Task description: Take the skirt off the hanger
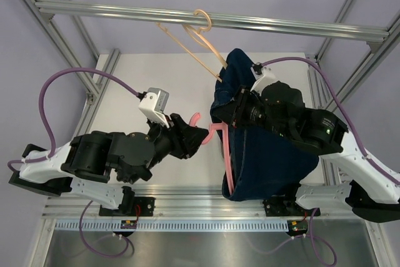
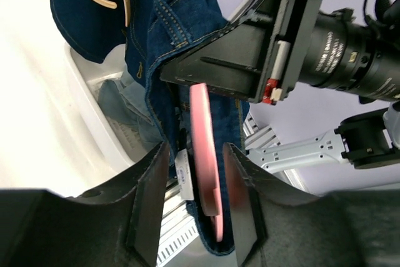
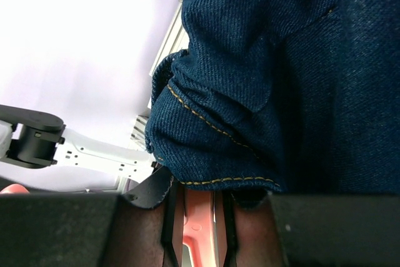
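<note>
Skirt [image 1: 269, 167] hanging below right arm, on pink hanger held off rail [image 1: 281, 24]. Right gripper [image 3: 199, 207] pinches pink strip [image 1: 226, 161] at denim hem. Left gripper [image 2: 195, 151] spread, fingers either side of strip, gaps showing. White tub [image 2: 87, 92] behind skirt, pale fabric [image 2: 122, 107] inside

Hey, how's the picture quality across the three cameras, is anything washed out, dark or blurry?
Top external: evenly lit and sharp throughout. Left wrist: the table is blown out to plain white, and the pink hanger close to the lens looks soft. Right wrist: the skirt weave is crisp, the background is washed out, and the near foreground is dark.
</note>
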Motion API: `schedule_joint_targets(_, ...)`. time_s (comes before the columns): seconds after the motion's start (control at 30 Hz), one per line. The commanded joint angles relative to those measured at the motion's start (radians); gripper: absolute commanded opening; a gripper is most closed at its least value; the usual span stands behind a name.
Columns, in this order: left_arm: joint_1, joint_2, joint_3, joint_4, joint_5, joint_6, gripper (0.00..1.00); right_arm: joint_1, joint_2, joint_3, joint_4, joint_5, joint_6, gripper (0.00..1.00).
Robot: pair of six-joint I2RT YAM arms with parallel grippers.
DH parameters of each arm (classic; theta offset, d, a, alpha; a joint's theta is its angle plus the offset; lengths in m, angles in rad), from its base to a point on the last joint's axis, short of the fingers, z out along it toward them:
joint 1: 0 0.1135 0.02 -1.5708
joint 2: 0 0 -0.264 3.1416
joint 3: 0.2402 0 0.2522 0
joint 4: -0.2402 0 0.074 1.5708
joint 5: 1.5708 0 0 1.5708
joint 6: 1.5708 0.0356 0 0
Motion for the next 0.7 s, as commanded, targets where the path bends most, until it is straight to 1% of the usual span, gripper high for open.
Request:
schedule_joint_targets(0.0, 0.003, 0.001, 0.031, 0.018, -0.072, -0.053, 0.40, -0.001, 0.010, 0.054, 0.128, 0.005, -0.042, 0.00)
schedule_joint_targets(0.03, 0.003, 0.003, 0.033, 0.014, -0.080, -0.053, 0.37, 0.001, 0.024, 0.063, 0.128, -0.004, -0.044, 0.00)
schedule_joint_targets(0.07, 0.003, 0.004, 0.034, 0.008, -0.086, -0.060, 0.26, 0.001, 0.030, 0.076, 0.128, -0.012, -0.047, 0.00)
schedule_joint_targets(0.1, 0.005, 0.004, 0.035, 0.006, -0.089, -0.062, 0.16, 0.001, 0.041, 0.080, 0.129, -0.024, -0.052, 0.00)
schedule_joint_targets(0.17, 0.008, 0.007, 0.047, -0.008, -0.100, -0.072, 0.00, 0.002, 0.040, 0.071, 0.140, -0.022, -0.052, 0.00)
schedule_joint_targets(0.23, 0.015, 0.017, 0.064, -0.043, -0.103, -0.100, 0.00, 0.002, 0.032, 0.061, 0.157, -0.019, -0.055, 0.00)
schedule_joint_targets(0.3, 0.017, 0.047, 0.100, -0.069, -0.105, -0.097, 0.00, 0.004, 0.032, 0.064, 0.160, -0.024, -0.067, 0.00)
schedule_joint_targets(0.33, 0.017, 0.061, 0.116, -0.119, -0.117, -0.109, 0.00, 0.004, 0.032, 0.069, 0.158, -0.032, -0.078, 0.04)
schedule_joint_targets(0.37, 0.017, 0.088, 0.152, -0.147, -0.123, -0.118, 0.00, 0.002, 0.032, 0.081, 0.152, -0.039, -0.091, 0.22)
schedule_joint_targets(0.4, 0.020, 0.099, 0.169, -0.171, -0.126, -0.119, 0.00, 0.002, 0.029, 0.086, 0.146, -0.059, -0.128, 0.48)
schedule_joint_targets(0.43, 0.020, 0.107, 0.183, -0.213, -0.147, -0.129, 0.00, 0.002, 0.026, 0.092, 0.129, -0.064, -0.144, 0.70)
schedule_joint_targets(0.47, 0.028, 0.113, 0.197, -0.219, -0.155, -0.122, 0.00, 0.002, 0.021, 0.090, 0.117, -0.055, -0.157, 0.99)
schedule_joint_targets(0.57, 0.055, 0.115, 0.217, -0.226, -0.151, -0.071, 0.00, 0.002, -0.020, 0.080, 0.088, -0.038, -0.168, 1.00)
schedule_joint_targets(0.67, 0.101, 0.136, 0.264, -0.224, -0.126, -0.019, 0.00, 0.004, -0.055, 0.087, 0.065, -0.090, -0.185, 1.00)
